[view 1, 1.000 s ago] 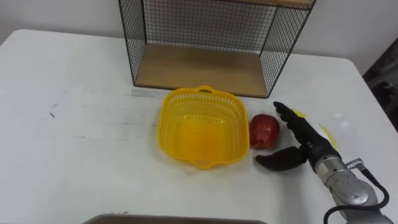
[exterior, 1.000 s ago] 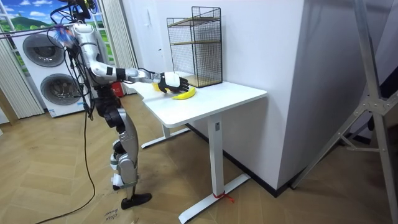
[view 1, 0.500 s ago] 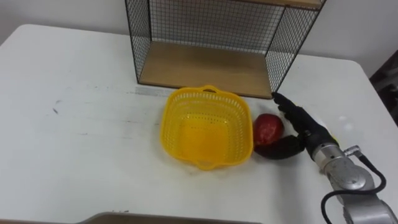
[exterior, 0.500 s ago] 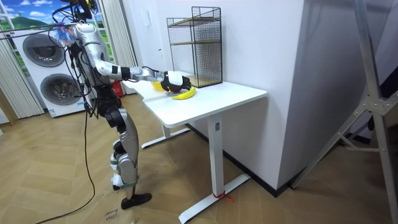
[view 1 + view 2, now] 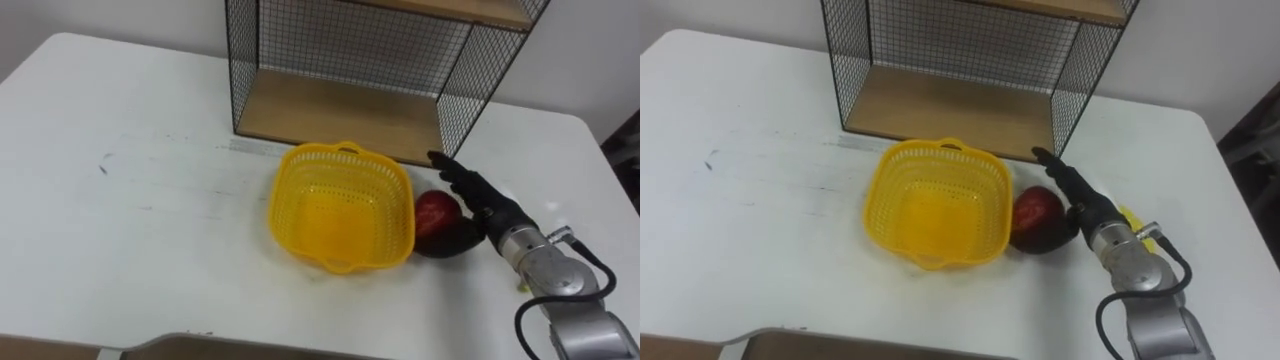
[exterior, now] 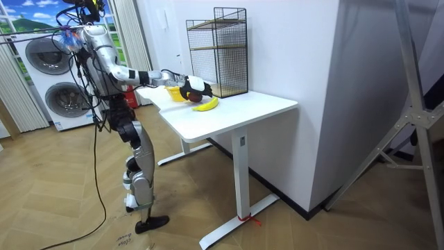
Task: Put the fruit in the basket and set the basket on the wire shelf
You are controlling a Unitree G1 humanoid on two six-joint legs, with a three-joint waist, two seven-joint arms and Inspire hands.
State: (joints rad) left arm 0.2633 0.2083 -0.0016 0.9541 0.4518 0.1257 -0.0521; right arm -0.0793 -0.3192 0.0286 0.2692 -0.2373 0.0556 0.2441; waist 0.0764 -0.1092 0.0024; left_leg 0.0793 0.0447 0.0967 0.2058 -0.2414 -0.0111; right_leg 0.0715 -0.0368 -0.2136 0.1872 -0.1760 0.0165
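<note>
Right hand is open beside the red apple, thumb at its near side.
Apple touches the yellow basket; wire shelf just behind, surface open leftward.

the right hand has closed the gap to the red apple. its fingers now lie along the fruit's far side, and the thumb, still spread wide, has come to the near side. in the room view the hand has drawn off the banana, which now lies bare just beside it.
</note>
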